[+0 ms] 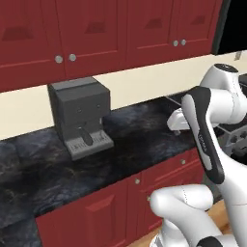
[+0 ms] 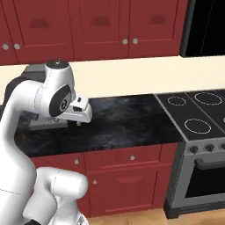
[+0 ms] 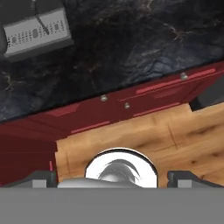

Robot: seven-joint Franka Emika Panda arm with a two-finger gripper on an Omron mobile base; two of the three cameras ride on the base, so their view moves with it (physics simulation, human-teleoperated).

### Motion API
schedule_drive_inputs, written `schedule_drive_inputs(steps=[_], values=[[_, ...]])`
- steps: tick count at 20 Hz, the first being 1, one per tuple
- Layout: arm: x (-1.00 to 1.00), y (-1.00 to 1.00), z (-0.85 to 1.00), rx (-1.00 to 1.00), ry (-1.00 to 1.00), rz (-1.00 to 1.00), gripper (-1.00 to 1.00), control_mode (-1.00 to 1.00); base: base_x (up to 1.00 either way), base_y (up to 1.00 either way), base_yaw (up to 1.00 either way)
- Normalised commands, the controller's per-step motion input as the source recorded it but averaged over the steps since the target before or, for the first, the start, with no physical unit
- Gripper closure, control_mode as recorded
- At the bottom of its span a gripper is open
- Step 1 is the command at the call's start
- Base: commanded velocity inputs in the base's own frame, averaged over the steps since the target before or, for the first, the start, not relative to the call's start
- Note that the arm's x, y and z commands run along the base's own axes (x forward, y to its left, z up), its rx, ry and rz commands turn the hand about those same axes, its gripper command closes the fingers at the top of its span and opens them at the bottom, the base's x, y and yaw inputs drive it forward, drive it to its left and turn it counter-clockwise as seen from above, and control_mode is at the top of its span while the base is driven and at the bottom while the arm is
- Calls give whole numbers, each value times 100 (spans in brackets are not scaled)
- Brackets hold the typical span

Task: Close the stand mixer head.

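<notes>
search step: mixer head's position and look cannot be told from here.
gripper [image 3: 113, 178] hangs over the floor in front of the counter [image 1: 144, 125], facing down at the cabinet fronts and floor, tips [image 3: 43, 178] wide apart, holding nothing. coffee machine [image 1: 79, 113] stands to the arm's left, stove [image 2: 197, 118] to its right. judgement: drive the base along the counter until the mixer faces the arm, then press down on the head's top, far from its hinge, slowly.

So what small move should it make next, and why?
Probably drive the base along the counter to look for the mixer. The stretch ahead holds a grey coffee machine, with the stove at its right end, and the open gripper hangs over the floor, short of the counter's front edge, holding nothing.
</notes>
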Motion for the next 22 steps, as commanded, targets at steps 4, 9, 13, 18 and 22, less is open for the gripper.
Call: schedule_drive_inputs(steps=[4, 9, 13, 18, 22], values=[[0, 0, 0, 0, 0, 0, -100, 100, 0, -35, -59], [0, 0, 0, 0, 0, 0, -100, 100, 0, -43, -65], [0, 0, 0, 0, 0, 0, -100, 100, 5, -28, -71], [0, 0, 0, 0, 0, 0, -100, 100, 10, -17, -76], [0, 0, 0, 0, 0, 0, -100, 100, 18, -24, -74]])
